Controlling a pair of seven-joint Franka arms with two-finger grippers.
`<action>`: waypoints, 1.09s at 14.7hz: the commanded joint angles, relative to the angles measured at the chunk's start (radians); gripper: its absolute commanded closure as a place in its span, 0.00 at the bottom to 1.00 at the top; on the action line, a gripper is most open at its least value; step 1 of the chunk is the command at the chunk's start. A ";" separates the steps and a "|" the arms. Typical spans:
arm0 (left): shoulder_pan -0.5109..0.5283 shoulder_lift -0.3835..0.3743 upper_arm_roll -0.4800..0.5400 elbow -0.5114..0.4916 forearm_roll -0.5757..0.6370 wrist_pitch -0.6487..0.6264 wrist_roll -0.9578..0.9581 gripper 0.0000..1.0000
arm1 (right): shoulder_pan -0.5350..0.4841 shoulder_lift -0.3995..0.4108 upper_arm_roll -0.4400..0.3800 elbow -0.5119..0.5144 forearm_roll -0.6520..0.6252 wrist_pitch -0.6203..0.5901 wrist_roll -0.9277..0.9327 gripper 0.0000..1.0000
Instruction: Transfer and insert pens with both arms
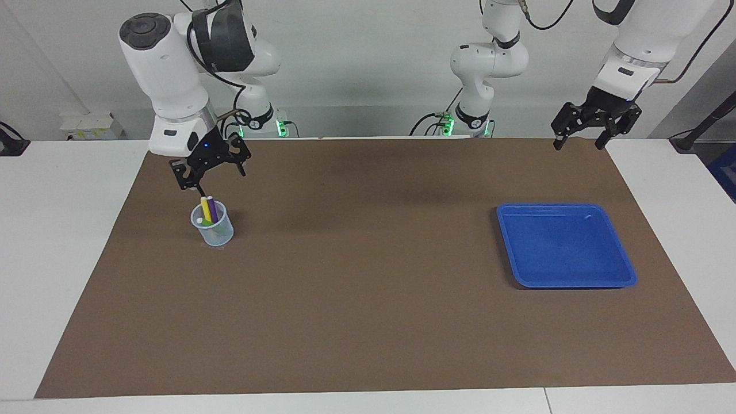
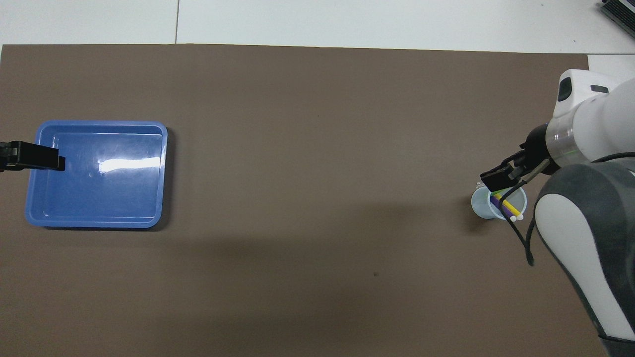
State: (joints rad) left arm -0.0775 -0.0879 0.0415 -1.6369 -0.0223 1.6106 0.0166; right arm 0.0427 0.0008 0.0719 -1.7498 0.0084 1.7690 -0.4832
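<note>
- Right gripper: up in the air over the mat (image 1: 368, 322) almost above the cup, jaws wide apart, holding nothing. A thin black cable hangs off its wrist close to the pen tops.
- Left gripper (image 1: 581, 129) hangs over the mat's edge at the left arm's end of the table, also spread wide & empty; this arm looks to be waiting.
- Clear plastic cup (image 1: 213, 227) standing upright on the mat, toward the right arm's end. All 3 pens sit in it: yellow pen (image 1: 205, 210) & purple pen (image 1: 212, 210) leaning side by side w/ tops above the rim, green pen (image 1: 204, 222) lower, mostly inside.
- About as far out: blue tray (image 1: 566, 244), toward the left arm's end, nothing in it.
- Risks, as a judgement: the cup looks light, so a finger or the dangling cable catching its rim could tip it & spill the pens. Yellow & purple touch, so a grab may pinch both, or nudge one aside.
</note>
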 commanded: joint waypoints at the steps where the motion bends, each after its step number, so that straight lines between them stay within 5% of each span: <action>1: -0.022 -0.001 0.014 -0.003 0.022 0.011 -0.003 0.00 | -0.007 -0.005 0.002 0.018 0.018 -0.026 0.017 0.00; 16: -0.010 -0.007 0.017 -0.012 0.022 0.012 0.000 0.00 | -0.027 -0.005 -0.006 0.029 0.010 -0.026 0.072 0.00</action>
State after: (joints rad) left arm -0.0774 -0.0874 0.0469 -1.6373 -0.0216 1.6107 0.0166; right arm 0.0323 -0.0036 0.0606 -1.7322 0.0095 1.7492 -0.4291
